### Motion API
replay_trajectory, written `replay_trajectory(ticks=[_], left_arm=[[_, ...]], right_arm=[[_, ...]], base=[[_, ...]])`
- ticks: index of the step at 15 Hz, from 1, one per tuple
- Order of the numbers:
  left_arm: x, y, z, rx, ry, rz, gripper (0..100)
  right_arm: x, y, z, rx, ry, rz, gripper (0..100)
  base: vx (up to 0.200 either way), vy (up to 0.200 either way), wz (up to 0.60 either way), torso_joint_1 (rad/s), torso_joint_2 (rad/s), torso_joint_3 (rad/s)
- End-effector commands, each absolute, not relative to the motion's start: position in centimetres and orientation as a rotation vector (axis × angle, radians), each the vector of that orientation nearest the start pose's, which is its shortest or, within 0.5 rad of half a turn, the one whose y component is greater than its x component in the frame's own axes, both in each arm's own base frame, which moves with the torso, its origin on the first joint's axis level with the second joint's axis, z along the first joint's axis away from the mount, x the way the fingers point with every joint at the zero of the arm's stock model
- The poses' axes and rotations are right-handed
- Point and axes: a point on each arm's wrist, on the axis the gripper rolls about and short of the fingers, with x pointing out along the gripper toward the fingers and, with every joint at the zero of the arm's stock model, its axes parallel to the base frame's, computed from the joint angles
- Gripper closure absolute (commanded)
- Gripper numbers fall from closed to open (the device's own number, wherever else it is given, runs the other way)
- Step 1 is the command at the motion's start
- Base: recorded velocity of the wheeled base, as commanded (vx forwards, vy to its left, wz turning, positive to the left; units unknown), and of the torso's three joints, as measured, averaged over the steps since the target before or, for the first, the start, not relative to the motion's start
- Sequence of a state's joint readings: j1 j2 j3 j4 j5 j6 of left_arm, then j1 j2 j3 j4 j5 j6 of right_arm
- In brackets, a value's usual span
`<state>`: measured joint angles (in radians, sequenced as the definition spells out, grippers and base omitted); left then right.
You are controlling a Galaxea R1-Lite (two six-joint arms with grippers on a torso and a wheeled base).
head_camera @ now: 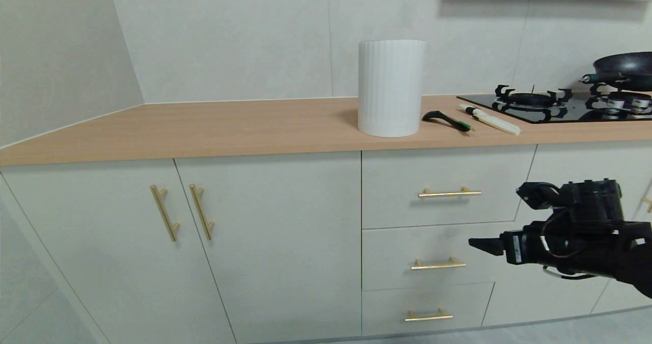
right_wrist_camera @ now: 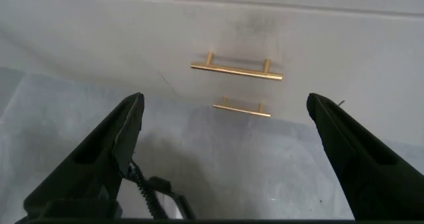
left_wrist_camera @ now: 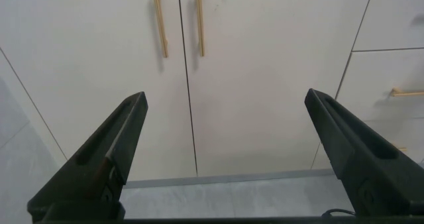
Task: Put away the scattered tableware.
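Two pieces of tableware lay loose on the counter (head_camera: 229,127), on the robot's right of the white ribbed holder (head_camera: 391,86): a dark utensil (head_camera: 447,120) with a green end, just beside the holder's foot but apart from it, and a pale utensil (head_camera: 490,120) next along, near the edge of the hob (head_camera: 555,107); the two lay roughly parallel without touching, each with its long axis slanting from the back of the counter, nearer the holder, toward the front edge on the right.

The right claw (head_camera: 476,243) hung well below them, in front of the drawers (head_camera: 448,193), pointing across toward the robot's left; its fingers (right_wrist_camera: 119,138) were spread wide with nothing between them. The left claw (left_wrist_camera: 225,95) faced the double cupboard doors (left_wrist_camera: 265,85) low down, likewise spread and empty.

Both pieces therefore lay above and beyond the right claw, and slightly toward the holder from it; the right arm seemed much the nearer. A grasp would likely call for that claw to rise above counter height and turn so its fingers closed across the slanted handle; the dark utensil looked the closer to the holder.
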<state>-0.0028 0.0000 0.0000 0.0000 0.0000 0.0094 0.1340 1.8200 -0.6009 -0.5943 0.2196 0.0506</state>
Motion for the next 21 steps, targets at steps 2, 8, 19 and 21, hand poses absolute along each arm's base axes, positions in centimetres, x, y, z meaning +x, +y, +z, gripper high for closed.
replay_trajectory(ticks=[2, 8, 19, 21], left_arm=[[-2.3, 0.0, 7.5, 0.009, 0.0, -0.003, 0], [-2.3, 0.0, 7.5, 0.009, 0.0, -0.003, 0], [-2.3, 0.0, 7.5, 0.009, 0.0, -0.002, 0], [-2.3, 0.0, 7.5, 0.009, 0.0, -0.002, 0]], right_arm=[[33.8, 5.0, 2.2, 0.06, 0.778, 0.275, 0], [37.9, 7.5, -3.6, -0.021, 0.798, 0.19, 0], [40.2, 7.3, -6.3, -0.049, 0.787, 0.091, 0], [40.4, 7.4, -6.5, -0.049, 0.791, 0.089, 0]], base=[[0.0, 0.0, 0.0, 0.0, 0.0, 0.0], [0.0, 0.0, 0.0, 0.0, 0.0, 0.0], [0.0, 0.0, 0.0, 0.0, 0.0, 0.0], [0.0, 0.0, 0.0, 0.0, 0.0, 0.0]])
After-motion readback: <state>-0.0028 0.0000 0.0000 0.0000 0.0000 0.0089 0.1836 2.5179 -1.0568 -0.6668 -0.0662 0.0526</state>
